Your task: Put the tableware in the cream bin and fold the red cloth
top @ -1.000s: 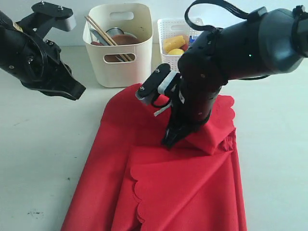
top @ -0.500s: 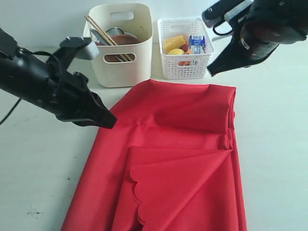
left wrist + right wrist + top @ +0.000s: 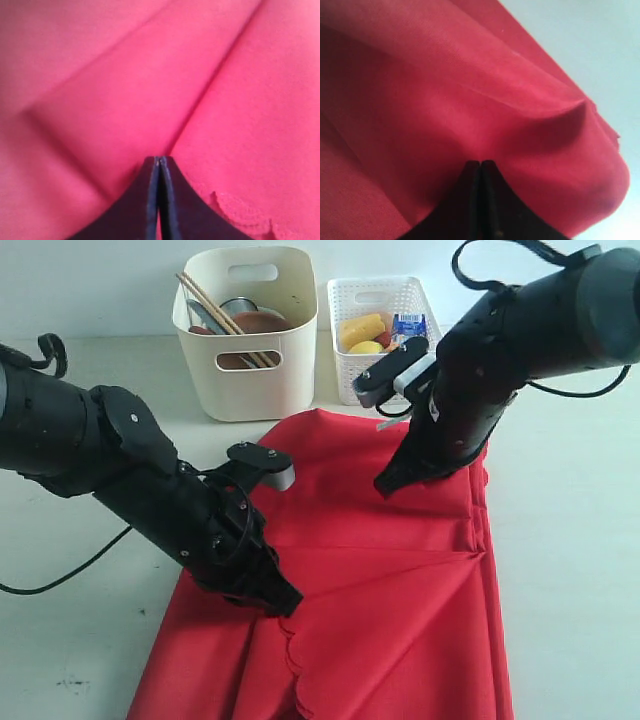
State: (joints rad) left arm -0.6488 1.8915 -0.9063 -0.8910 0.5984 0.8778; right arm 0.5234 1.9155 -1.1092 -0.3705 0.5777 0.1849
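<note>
The red cloth [image 3: 400, 590] lies spread on the table with a folded, scalloped flap near the front. My left gripper [image 3: 285, 605] [image 3: 159, 159] is shut, its tips pressing on the cloth [image 3: 100, 100] near the scalloped edge, and creases radiate from them. My right gripper [image 3: 385, 485] [image 3: 480, 162] is shut and presses on a raised fold of cloth [image 3: 470, 90] near the back right part. The cream bin [image 3: 255, 380] stands behind the cloth and holds the wooden chopsticks [image 3: 215, 310], the brown plate [image 3: 258, 322] and a steel cup [image 3: 238, 306]. The other tableware is hidden.
A white lattice basket [image 3: 385, 370] with yellow food pieces [image 3: 362, 328] and a blue-white milk carton [image 3: 407, 325] stands right of the bin. Pale table [image 3: 70, 640] lies on both sides of the cloth. The left arm's cable [image 3: 60, 575] trails across the table.
The left arm has swung down onto the cloth's front flap and presses on it. The right arm rose off the cloth to the basket, then came back down onto its back part.
</note>
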